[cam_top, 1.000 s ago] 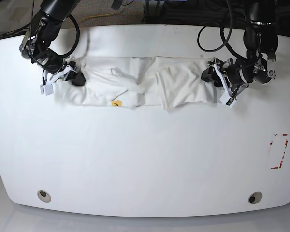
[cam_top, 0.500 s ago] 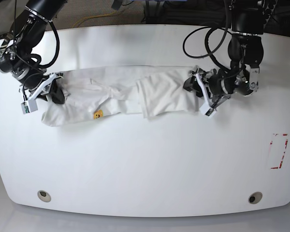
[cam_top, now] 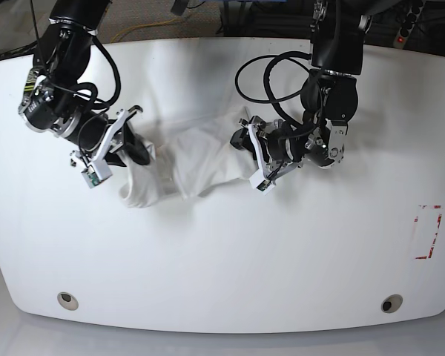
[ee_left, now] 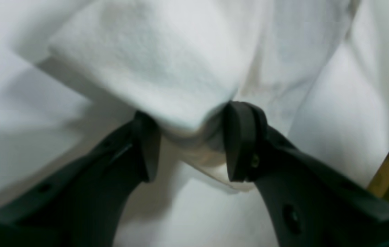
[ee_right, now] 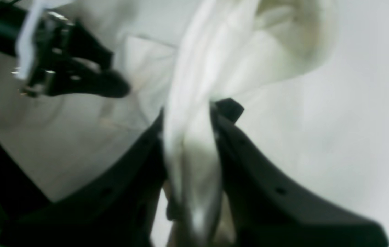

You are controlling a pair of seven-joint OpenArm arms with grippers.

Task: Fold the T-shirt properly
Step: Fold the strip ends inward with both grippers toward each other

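Observation:
The white T-shirt (cam_top: 200,159) lies bunched in a short, thick heap at the middle of the white table (cam_top: 222,252); no print shows. My left gripper (cam_top: 256,154) holds its right end. In the left wrist view a thick fold of the T-shirt (ee_left: 167,61) fills the left gripper (ee_left: 191,154) between the black fingers (ee_left: 242,147). My right gripper (cam_top: 136,152) holds the left end. The right wrist view shows a gathered band of the T-shirt (ee_right: 194,85) pinched in the right gripper (ee_right: 187,130), with the left gripper (ee_right: 88,80) beyond it.
A red-and-white rectangle marking (cam_top: 428,231) is on the table near its right edge. Two round holes (cam_top: 68,300) (cam_top: 391,302) sit near the front corners. Cables run along the back edge behind both arms.
Both grippers have moved inward toward each other and slightly forward, carrying the shirt ends. The long stretched strip of cloth has collapsed into a short bunched heap.

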